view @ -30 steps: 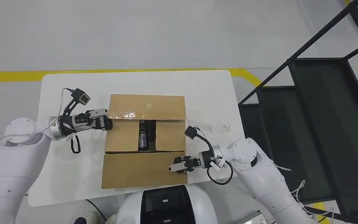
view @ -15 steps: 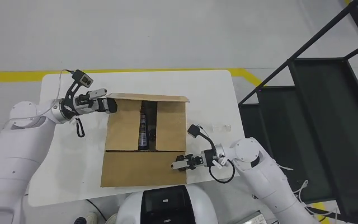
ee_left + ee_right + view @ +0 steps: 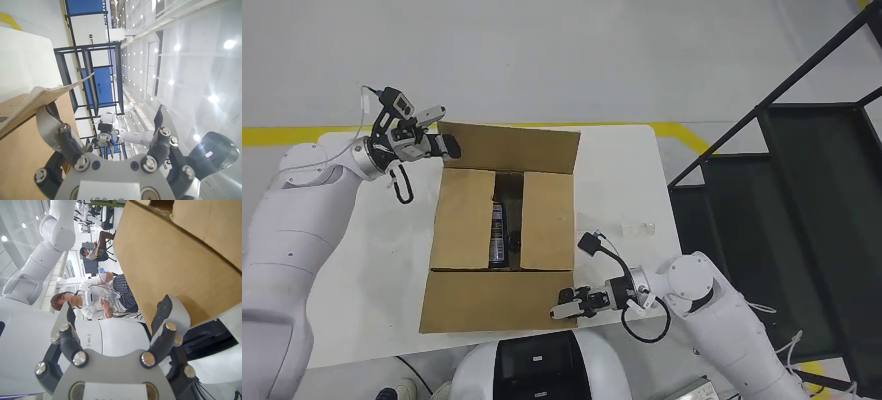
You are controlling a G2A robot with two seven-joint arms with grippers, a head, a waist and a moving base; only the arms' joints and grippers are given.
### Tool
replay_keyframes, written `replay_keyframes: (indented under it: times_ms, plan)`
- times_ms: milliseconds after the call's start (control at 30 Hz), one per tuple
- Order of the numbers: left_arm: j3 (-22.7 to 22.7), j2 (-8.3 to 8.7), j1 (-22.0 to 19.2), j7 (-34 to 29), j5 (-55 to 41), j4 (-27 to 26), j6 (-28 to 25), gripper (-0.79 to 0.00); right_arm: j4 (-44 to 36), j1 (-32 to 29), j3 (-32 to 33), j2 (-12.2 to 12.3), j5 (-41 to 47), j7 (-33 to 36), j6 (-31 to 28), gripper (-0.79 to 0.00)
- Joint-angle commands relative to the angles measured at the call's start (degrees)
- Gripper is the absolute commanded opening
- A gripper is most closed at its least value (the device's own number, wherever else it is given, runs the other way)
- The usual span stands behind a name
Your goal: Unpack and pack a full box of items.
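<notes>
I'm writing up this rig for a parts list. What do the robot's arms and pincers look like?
The left arm and right arm have glossy white rounded shells. Each wrist carries a looping black cable. The left pincer and right pincer match: grey metal base plate, black links with silver screws, pale grey fingers with black ribbed pads.

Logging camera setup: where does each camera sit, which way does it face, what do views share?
Top view: on the robot, looking down on the white table and open brown cardboard box; left arm, right arm show.
Left wrist view: on that wrist, facing past the raised flap to the ceiling; left tool shows.
Right wrist view: on its wrist, facing the near flap; right tool shows.
Shared: the box.
</notes>
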Motion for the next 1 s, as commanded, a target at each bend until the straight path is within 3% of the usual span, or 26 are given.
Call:
replay_keyframes:
  times_ms: [0,400,600,967]
  plan:
    - [-0.05,0.04,0.09,-0.02,-0.02,-0.16,0.02,0.000,0.57,0.18,-0.49,0.07,-0.60,-0.58,0.39,0.000]
    - [-0.05,0.04,0.09,-0.02,-0.02,-0.16,0.02,0.000,0.57,0.18,-0.49,0.07,-0.60,-0.58,0.39,0.000]
    - [-1.36,-0.05,1.65,7.01,1.16,-1.67,-1.70,0.000,-0.01,0.63,-3.03,-0.02,-0.57,-1.35,0.74,0.000]
    - [2.06,-3.83,-2.94,14.99,5.99,8.46,-2.99,0.000,2.98,1.18,-8.11,0.11,-4.78,-2.12,0.79,0.000]
